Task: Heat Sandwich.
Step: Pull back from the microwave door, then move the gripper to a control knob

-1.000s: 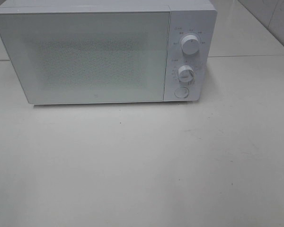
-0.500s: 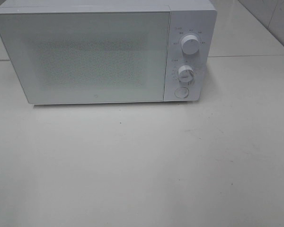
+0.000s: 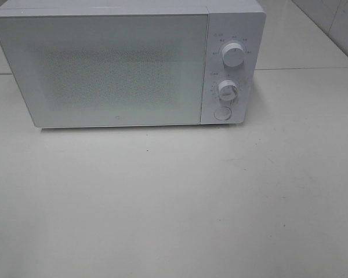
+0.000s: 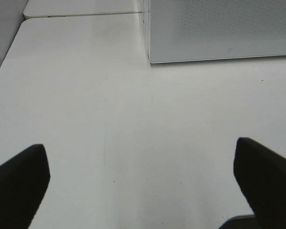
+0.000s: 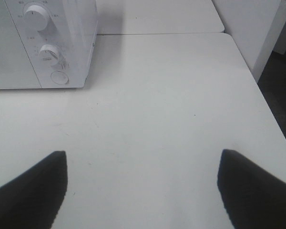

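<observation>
The sandwich is out of view in all three views. The white microwave [image 3: 116, 69] stands at the back of the white table [image 3: 174, 197] with its door shut. Neither arm appears in the exterior high view. In the left wrist view my left gripper [image 4: 139, 145] is open above bare table, with the microwave's lower door corner [image 4: 219, 28] farther off. The right wrist view shows my right gripper [image 5: 143, 152] open too, nothing between its dark fingers [image 5: 33, 191], and the microwave's control panel [image 5: 47, 47] some way beyond it.
The control panel carries an upper knob [image 3: 233, 55], a lower knob [image 3: 227, 91] and a round button [image 3: 222, 113]. A second table [image 3: 301, 35] adjoins behind. In the right wrist view the table's edge [image 5: 271, 129] drops to dark floor beside a white wall.
</observation>
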`<state>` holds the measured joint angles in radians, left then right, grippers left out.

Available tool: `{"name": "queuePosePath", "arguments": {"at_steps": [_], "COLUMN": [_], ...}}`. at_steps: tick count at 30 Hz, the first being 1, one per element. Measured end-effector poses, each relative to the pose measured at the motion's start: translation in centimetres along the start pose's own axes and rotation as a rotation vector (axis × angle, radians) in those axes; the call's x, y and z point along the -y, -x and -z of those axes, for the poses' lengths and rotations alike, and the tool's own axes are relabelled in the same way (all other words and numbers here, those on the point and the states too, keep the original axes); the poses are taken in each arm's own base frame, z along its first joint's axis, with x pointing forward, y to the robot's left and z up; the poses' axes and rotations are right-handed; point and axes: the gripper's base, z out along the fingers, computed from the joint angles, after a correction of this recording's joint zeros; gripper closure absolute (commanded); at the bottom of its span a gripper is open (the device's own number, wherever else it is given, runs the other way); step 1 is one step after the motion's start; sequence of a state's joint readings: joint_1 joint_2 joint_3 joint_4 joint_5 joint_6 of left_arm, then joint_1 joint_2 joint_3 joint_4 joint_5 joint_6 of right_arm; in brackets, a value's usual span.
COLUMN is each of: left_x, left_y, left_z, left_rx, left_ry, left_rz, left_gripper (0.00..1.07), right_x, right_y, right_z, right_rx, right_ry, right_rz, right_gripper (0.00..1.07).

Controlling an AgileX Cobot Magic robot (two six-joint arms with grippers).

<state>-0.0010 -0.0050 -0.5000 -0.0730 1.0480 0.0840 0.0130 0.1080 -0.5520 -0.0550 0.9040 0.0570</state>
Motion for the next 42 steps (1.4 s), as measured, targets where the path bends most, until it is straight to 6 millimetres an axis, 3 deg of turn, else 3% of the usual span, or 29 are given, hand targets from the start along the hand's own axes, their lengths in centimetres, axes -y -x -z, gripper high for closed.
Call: {"name": "queuePosePath", "arguments": {"at_steps": [14,36,42], "left_x": [0.0,0.0,0.0], "left_y": [0.0,0.0,0.0], "left_z": [0.0,0.0,0.0], "left_rx": [0.0,0.0,0.0], "left_ry": [0.0,0.0,0.0], "left_rz": [0.0,0.0,0.0], "left_gripper": [0.09,0.09,0.09], "right_x": [-0.4,-1.0,-1.2], "right_y": [3.2,4.6,5.4], "right_z": [-4.3,-12.2,-15.3], "right_rx": [0.005,-0.002,0.05], "right_ry": [0.009,0.029,0.04], "right_rz": [0.01,0.016,0.016], "right_gripper": [0.25,0.29,0.31]}}
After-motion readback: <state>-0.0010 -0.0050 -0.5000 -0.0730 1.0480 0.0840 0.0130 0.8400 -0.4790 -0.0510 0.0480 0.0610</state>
